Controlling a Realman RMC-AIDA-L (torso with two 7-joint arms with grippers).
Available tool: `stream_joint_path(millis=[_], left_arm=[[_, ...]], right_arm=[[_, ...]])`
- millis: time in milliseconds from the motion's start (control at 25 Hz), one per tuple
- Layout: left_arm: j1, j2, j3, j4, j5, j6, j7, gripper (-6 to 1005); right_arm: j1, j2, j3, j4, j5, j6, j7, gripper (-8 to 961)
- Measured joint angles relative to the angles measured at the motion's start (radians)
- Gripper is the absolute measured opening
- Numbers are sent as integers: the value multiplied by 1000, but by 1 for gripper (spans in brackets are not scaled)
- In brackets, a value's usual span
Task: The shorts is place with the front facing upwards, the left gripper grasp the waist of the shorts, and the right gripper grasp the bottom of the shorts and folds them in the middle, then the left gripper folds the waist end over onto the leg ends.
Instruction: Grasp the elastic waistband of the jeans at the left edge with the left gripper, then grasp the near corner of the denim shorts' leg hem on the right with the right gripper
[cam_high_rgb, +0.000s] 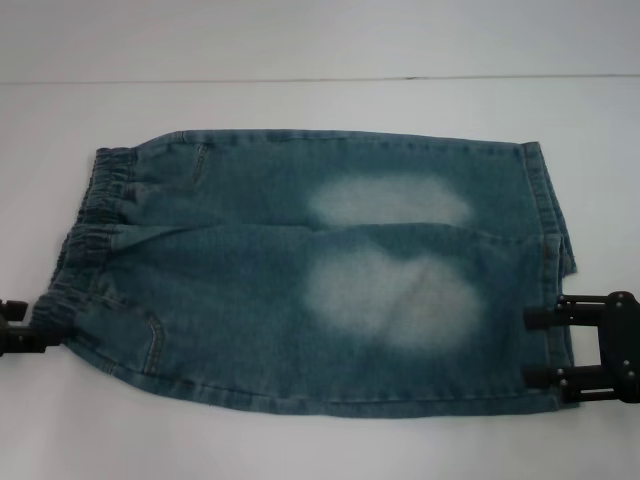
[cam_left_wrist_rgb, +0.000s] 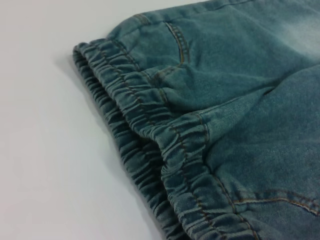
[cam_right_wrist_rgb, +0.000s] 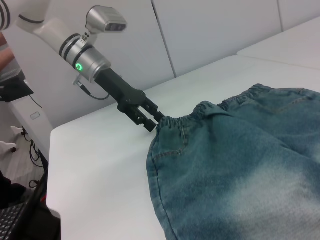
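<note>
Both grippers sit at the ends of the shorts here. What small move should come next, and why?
Probably close just the left gripper. The shorts lie flat and unfolded; the left gripper touches the waistband at its near corner, and the right gripper has its open fingers above the leg hem. Neither end looks lifted yet, so gripping comes before folding.

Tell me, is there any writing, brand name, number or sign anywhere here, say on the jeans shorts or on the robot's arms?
None can be read.
Faded blue denim shorts: no label or print shows, only orange stitching and pale bleached patches.
Left tool, black, at the elastic waistband: no lettering.
Right tool, black, at the leg hems: no lettering.
White table: unmarked.
The glowing green ring on the left arm is a light, not text.
</note>
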Motion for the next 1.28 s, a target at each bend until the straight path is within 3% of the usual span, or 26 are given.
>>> stream_joint_path(millis=[440, 880, 1080, 1280], left_arm=[[-14, -13, 29, -20, 23, -5, 8, 525], [-28, -17, 34, -23, 26, 7, 9, 98], [-32, -15, 32, -23, 19, 24, 4, 59], [-62, -11, -7, -22, 10, 91, -27, 21]], right_arm=[[-3, 0, 2, 0, 0, 10, 0, 790], [-7, 2, 2, 2, 0, 12, -2, 791], [-7, 2, 31, 2, 3, 17, 17, 790], [8, -12, 136, -15, 5, 21, 150, 791]])
